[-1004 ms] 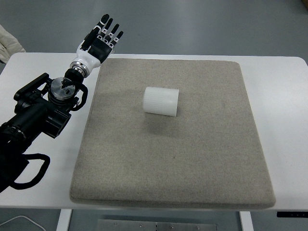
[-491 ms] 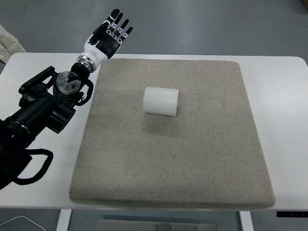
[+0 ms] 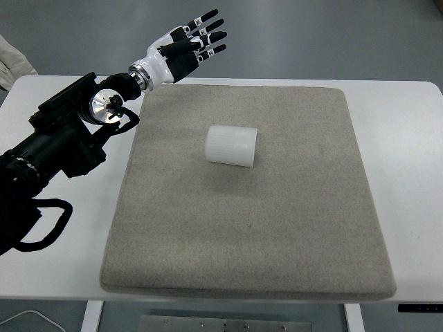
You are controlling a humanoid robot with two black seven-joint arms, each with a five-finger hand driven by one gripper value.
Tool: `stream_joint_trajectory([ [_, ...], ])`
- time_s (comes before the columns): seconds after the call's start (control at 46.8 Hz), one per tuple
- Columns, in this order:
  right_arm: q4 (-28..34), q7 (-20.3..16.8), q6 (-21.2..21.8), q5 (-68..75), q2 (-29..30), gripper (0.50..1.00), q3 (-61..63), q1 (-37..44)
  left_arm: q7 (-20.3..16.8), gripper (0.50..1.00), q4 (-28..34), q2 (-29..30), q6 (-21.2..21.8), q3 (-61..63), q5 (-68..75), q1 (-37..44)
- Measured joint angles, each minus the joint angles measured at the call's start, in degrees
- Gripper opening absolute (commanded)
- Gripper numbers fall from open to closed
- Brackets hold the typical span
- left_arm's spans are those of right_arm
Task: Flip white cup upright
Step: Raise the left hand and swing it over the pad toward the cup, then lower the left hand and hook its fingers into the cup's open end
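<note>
A grey felt mat (image 3: 249,228) covers most of the white worktop (image 3: 62,249). The white cup (image 3: 232,145) lies on its side near the mat's middle, with bare mat all around it. Beyond the far-left corner the left hand (image 3: 181,50) hovers, well apart from the cup, fingers (image 3: 210,33) spread and empty.

From my seat, the grey mat (image 3: 249,228) on the bench (image 3: 405,138) lies bare all around the white cup (image 3: 232,145), which rests on its side. My left hand (image 3: 181,50) hovers past the mat's far left corner, fingers (image 3: 208,33) spread, well apart from the cup.
</note>
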Motion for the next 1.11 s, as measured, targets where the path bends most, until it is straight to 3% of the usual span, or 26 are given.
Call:
stream_joint_trajectory([
  [0.32,0.0,0.0,0.0,0.0,0.0,0.930,0.0,0.0,-0.4,1.000,-5.3,2.7,-0.3,0.1,27.0,-1.1],
  [0.577,0.0,0.0,0.0,0.0,0.0,0.930,0.0,0.0,-0.3,1.000,-17.3,6.9,-0.4,3.3,45.3,-1.0],
  [0.811,0.0,0.0,0.0,0.0,0.0,0.930,0.0,0.0,0.3,0.994,-24.4,11.0,-0.4,13.8,52.0,-4.4],
  [1.11,0.0,0.0,0.0,0.0,0.0,0.930,0.0,0.0,0.7,0.994,-25.7,12.2,-0.3,21.6,54.7,-7.7],
])
